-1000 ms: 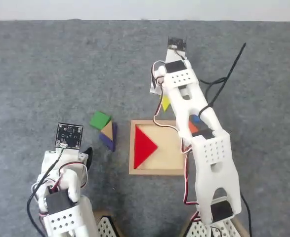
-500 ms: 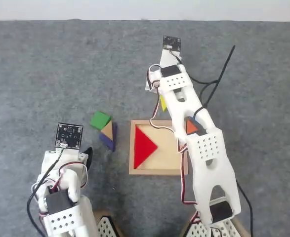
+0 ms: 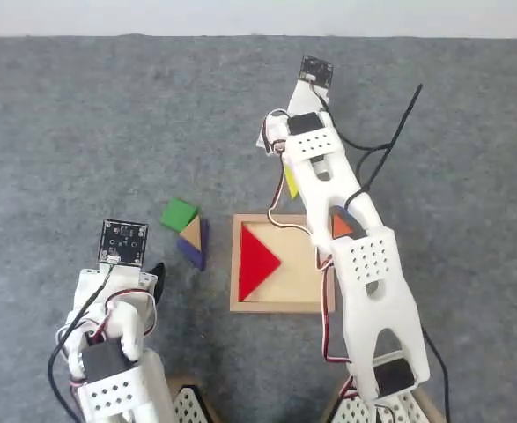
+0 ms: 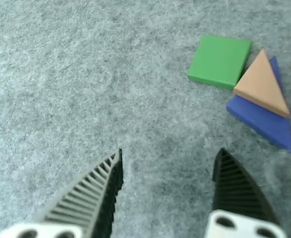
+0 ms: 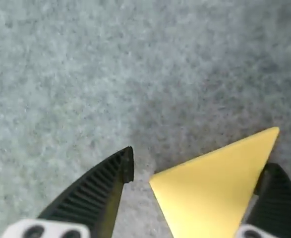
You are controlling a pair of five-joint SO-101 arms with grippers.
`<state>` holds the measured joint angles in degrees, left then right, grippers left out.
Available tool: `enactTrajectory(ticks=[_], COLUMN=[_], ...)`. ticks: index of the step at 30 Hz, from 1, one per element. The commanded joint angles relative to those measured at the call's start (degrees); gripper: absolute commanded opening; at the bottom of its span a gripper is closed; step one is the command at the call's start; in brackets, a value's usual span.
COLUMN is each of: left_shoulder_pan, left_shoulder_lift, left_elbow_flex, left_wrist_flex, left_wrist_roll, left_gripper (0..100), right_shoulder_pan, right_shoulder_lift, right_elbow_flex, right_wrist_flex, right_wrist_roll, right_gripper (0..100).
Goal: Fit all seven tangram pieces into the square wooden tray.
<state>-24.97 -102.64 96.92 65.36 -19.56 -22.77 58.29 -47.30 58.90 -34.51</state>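
Observation:
The square wooden tray (image 3: 280, 304) lies at the table's middle with a red triangle (image 3: 256, 262) in its left half. A yellow triangle (image 3: 291, 182) lies on the carpet just beyond the tray, under my right arm (image 3: 328, 176). My right gripper (image 5: 199, 161) is open and low over the carpet. The yellow triangle (image 5: 214, 183) lies between its fingers, against one finger (image 5: 271, 198). An orange piece (image 3: 340, 227) peeks out beside that arm. Left of the tray sit a green square (image 4: 219, 60), a tan triangle (image 4: 261, 84) and a blue piece (image 4: 264, 119). My left gripper (image 4: 170, 152) is open, short of them.
Grey carpet covers the whole table. My right arm (image 3: 372, 291) stretches over the tray's right edge and hides part of it. The left arm's base (image 3: 117, 370) stands at the near left. Open carpet lies to the far left and the far right.
My right arm has swung a little to the left over the yellow triangle, covering a blue piece beside the tray and showing the orange one. The left arm has not moved.

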Motion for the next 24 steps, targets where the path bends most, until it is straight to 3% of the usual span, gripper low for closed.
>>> enactTrajectory(ticks=[1, 13, 24], left_shoulder_pan=[0.00, 0.00, 0.00], left_shoulder_lift=[0.26, 0.26, 0.26], left_elbow_flex=[-0.40, -0.40, -0.40], left_wrist_flex=[-0.18, -0.18, -0.18], left_wrist_roll=[-0.62, -0.62, -0.62], left_gripper=[28, 28, 28], right_shoulder_pan=[-0.04, 1.19, 1.19], right_shoulder_lift=[0.92, 2.68, 2.95], right_elbow_flex=[-2.99, -3.08, -3.08], right_wrist_flex=[-0.48, 10.33, 10.33], right_wrist_roll=[-0.97, -0.97, -0.70], right_gripper=[37.4, 37.3, 37.3])
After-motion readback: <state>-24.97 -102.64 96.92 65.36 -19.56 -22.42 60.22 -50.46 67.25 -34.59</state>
